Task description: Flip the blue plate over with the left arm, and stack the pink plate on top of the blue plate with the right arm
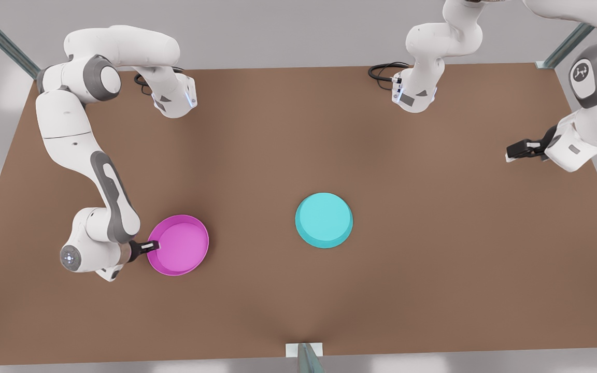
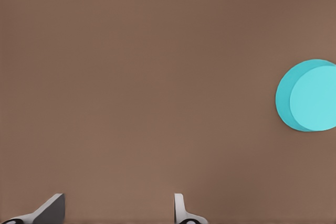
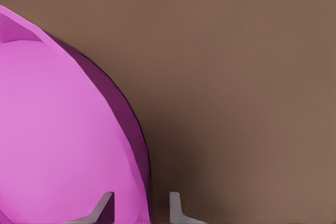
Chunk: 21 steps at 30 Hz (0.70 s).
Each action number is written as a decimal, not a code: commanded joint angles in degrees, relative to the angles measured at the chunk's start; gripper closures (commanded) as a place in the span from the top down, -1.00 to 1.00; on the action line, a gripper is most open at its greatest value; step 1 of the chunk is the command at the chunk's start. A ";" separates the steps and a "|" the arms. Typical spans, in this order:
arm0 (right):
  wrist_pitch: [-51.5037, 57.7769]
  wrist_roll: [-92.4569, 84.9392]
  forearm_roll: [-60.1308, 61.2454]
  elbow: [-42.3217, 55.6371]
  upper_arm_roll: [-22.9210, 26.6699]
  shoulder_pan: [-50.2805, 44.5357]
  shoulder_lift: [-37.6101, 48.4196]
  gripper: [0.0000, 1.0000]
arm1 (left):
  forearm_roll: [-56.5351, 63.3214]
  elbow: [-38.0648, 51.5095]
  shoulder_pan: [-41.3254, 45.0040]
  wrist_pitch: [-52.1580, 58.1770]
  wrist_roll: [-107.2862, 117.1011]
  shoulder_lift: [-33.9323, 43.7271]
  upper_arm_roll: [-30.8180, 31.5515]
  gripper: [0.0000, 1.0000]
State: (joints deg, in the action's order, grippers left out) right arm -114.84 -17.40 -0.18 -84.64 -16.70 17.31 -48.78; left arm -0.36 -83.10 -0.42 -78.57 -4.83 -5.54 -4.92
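Note:
The pink plate (image 1: 179, 244) rests rim up on the table toward the front view's left. My right gripper (image 1: 149, 246) is at its edge. In the right wrist view, the right gripper (image 3: 140, 211) straddles the pink plate's (image 3: 58, 129) rim. One finger is inside and one outside, and a gap still shows beside the outer finger. The blue plate (image 1: 324, 219) lies near the table's middle with its flat lighter face up and the darker wall showing around its edge. My left gripper (image 1: 517, 151) hovers open far off at the front view's right. The blue plate (image 2: 310, 96) appears well away from the left gripper (image 2: 116, 213).
The brown table (image 1: 433, 269) runs bare between and around the two plates. Both arm bases (image 1: 412, 93) stand along the far edge. A metal post (image 1: 304, 357) rises at the near edge's middle.

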 commanded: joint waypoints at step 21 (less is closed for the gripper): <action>0.67 0.09 0.00 0.62 -0.09 -0.62 0.53 -0.57 | -0.08 0.04 -0.02 0.00 0.00 -0.09 -0.09 1.00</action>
State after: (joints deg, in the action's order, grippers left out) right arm -113.55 -17.31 0.26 -83.97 -16.78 16.70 -48.20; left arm -0.44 -83.06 -0.44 -78.57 -4.83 -5.62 -5.01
